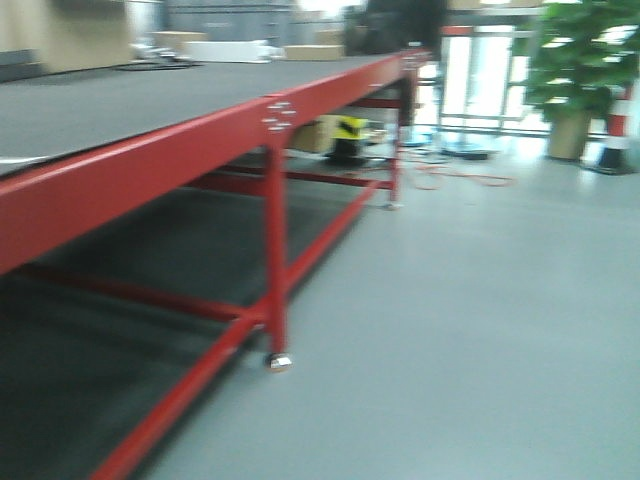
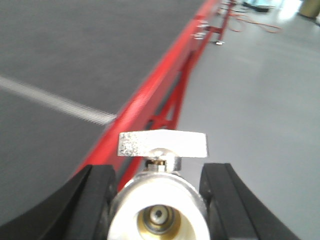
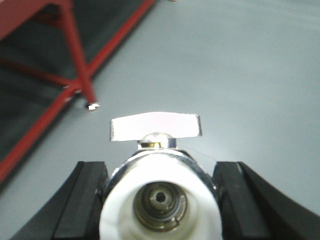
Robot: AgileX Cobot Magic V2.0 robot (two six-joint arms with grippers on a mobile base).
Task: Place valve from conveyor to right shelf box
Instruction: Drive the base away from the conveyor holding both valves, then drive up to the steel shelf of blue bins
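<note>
My left gripper [image 2: 158, 200] is shut on a silver valve [image 2: 159, 210] with a flat lever handle on top and a round open end facing the camera. It hangs over the red edge rail of the conveyor [image 2: 75, 60], whose dark grey belt fills the left. My right gripper [image 3: 160, 200] is shut on a second silver valve [image 3: 160, 200] of the same kind, held above the grey floor beside the conveyor frame. In the front view the conveyor [image 1: 130, 105] runs along the left on its red frame. No gripper shows there. No shelf box is in view.
A red frame leg with a castor [image 1: 278, 362] stands on the grey floor. A potted plant [image 1: 575, 70] and a striped cone [image 1: 617, 135] are at the far right. Boxes and red cables [image 1: 460, 178] lie beyond the conveyor's far end.
</note>
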